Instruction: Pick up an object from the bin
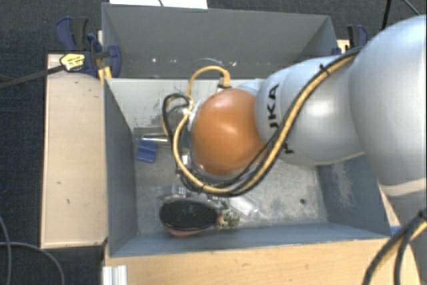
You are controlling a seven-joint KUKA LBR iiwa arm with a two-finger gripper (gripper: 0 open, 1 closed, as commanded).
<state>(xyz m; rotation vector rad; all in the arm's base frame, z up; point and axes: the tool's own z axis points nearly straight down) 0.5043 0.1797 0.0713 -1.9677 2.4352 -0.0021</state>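
A little of my gripper (181, 192) shows under the arm's orange cover, low in the bin's front middle. Just below it lies a black oval brush head with a reddish rim (189, 216), close to the front wall. A small greenish-brown piece (230, 219) rests against the brush's right end. A clear plastic item (245, 205) lies to the right of that. The cover hides whether anything is in the gripper.
A blue and grey block-like item (147, 146) lies at the bin's left side, apart from the gripper. The arm and its cables cover the bin's middle and right. Bare grey floor shows at the front right.
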